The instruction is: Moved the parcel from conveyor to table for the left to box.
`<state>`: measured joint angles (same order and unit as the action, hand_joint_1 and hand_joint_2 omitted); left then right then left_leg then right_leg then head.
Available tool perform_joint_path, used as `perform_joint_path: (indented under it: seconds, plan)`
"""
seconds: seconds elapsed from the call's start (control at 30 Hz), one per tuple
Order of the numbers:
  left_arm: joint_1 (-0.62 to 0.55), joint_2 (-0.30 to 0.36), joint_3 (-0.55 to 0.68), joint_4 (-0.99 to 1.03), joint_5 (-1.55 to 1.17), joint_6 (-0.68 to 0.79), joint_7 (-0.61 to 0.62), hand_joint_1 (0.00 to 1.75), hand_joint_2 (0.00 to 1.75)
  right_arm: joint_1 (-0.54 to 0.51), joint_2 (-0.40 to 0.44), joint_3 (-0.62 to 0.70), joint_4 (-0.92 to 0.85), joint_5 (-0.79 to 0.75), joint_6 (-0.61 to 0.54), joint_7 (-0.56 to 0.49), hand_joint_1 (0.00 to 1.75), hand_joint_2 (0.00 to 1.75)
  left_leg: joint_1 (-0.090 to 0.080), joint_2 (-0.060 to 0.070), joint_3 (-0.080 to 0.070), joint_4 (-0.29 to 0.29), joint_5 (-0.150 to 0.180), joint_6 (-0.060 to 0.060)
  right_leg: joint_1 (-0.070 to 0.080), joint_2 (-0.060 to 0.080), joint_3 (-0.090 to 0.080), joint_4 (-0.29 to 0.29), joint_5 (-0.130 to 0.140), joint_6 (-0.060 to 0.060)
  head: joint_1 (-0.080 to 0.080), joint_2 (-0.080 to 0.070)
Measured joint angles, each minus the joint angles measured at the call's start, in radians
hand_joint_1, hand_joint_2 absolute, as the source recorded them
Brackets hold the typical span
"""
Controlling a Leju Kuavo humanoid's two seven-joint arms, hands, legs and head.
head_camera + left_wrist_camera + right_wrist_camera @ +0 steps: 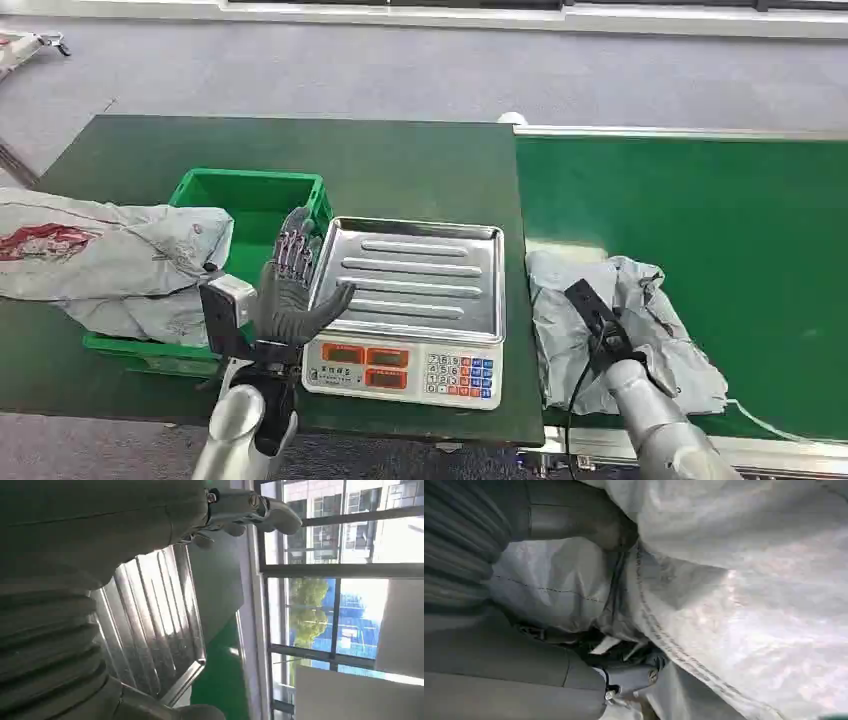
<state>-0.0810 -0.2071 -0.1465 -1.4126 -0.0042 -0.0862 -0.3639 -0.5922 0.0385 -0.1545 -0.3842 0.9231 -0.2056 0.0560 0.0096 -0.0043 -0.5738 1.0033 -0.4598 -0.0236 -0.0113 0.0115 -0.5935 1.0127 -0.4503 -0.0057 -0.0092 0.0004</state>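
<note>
A digital scale (405,370) with a ribbed steel tray (420,275) stood on the dark green bench (400,170), between the green plastic crate (250,200) and the bright green conveyor (700,220); a crumpled grey bag with red print (100,260) lay draped over the crate's left rim, taking up much of its opening; grey floor lay beyond the bench.

The parcel (620,320) was a soft, wrinkled grey poly bag with a stitched seam, lying at the conveyor's near left edge, just beside the scale; it had not yet reached the bench.

The right hand (610,335) rested on top of the parcel, forearm reaching in from below; in the right wrist view its thumb (609,527) and dark fingers (624,672) pressed into the film with folds gathered between them, so it appeared clamped on the parcel.

The left hand (290,290) was raised upright between crate and scale, palm turned toward the tray, fingers extended and apart, holding nothing; the thumb pointed toward the tray's edge.
</note>
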Motion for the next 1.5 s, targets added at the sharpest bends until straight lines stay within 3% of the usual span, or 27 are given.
perform_joint_path:
  seconds: [0.27, 0.73, 1.07, 1.5]
  plan:
    - [0.011, 0.005, 0.000, -0.006, -0.007, 0.005, -0.002, 0.00, 1.75, 0.000, 0.009, -0.002, -0.067, -0.063, -0.012, -0.083, 1.75, 1.75, 0.000, 0.000, -0.003, 0.000, 0.000, -0.001, 0.000, 0.000, -0.003, 0.000, 0.000, 0.000, 0.000, 0.000]
    - [0.025, 0.011, 0.001, -0.006, -0.008, 0.014, -0.014, 0.00, 1.75, 0.018, 0.027, 0.013, -0.125, -0.074, -0.042, -0.100, 1.75, 1.75, 0.000, -0.001, -0.006, 0.000, 0.000, 0.000, 0.000, 0.000, -0.006, 0.000, 0.000, 0.000, 0.000, 0.000]
    - [0.044, 0.011, 0.007, -0.010, -0.018, 0.025, -0.034, 0.00, 1.75, 0.049, 0.021, 0.107, -0.349, -0.104, -0.031, -0.136, 1.75, 1.75, 0.000, 0.000, -0.008, 0.000, 0.000, -0.001, 0.000, 0.000, -0.008, 0.000, 0.000, 0.000, 0.000, 0.000]
    - [0.093, 0.005, 0.037, -0.049, -0.038, 0.034, -0.051, 0.00, 1.75, 0.001, -0.002, 0.229, -0.641, -0.082, -0.010, -0.083, 1.75, 1.75, 0.000, -0.001, -0.008, 0.000, 0.000, 0.000, 0.000, -0.001, -0.009, 0.000, 0.000, 0.000, 0.000, 0.000]
